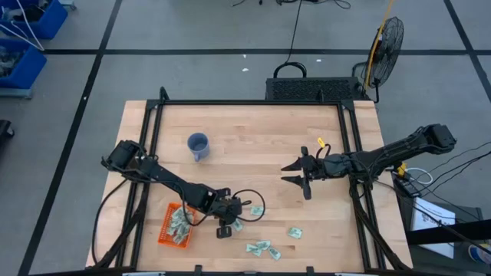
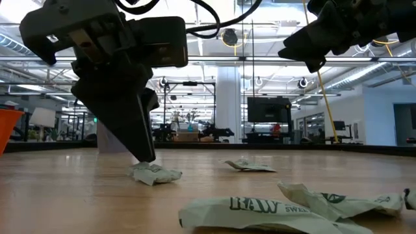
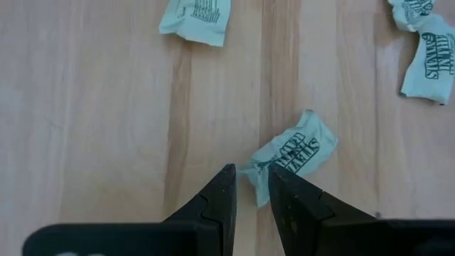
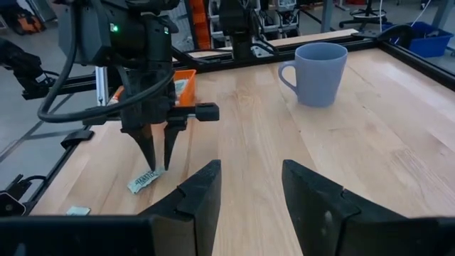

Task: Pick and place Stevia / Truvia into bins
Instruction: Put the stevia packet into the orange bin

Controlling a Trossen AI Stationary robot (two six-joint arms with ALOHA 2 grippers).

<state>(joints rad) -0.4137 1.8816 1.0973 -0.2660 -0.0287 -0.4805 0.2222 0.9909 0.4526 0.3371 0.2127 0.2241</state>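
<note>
Pale green and white sachets lie loose on the wooden table near its near edge (image 1: pixel 261 248), (image 1: pixel 295 232), (image 1: pixel 255 209); more lie in the orange mesh basket (image 1: pixel 164 234). My left gripper (image 3: pixel 250 181) stands just right of the basket, pointing down, part open over one crumpled sachet (image 3: pixel 293 151). In the low view this sachet (image 2: pixel 155 173) rests on the wood under the left gripper (image 2: pixel 148 156). My right gripper (image 1: pixel 292 173) hovers open over the table's right half, away from every sachet. My left gripper holds its two fingertips apart at the sachet's crumpled end (image 3: pixel 254 173), coming from above and pointing down. The rest of the sachet lies on the table beside the fingers (image 4: pixel 146 180).
A blue cup (image 1: pixel 198 146) stands on the far left part of the table. Two more sachets lie close by in the left wrist view (image 3: pixel 195 18), (image 3: pixel 429 60). A black frame (image 1: pixel 253 102) borders the table's far edge. Bare wood lies between the two arms.
</note>
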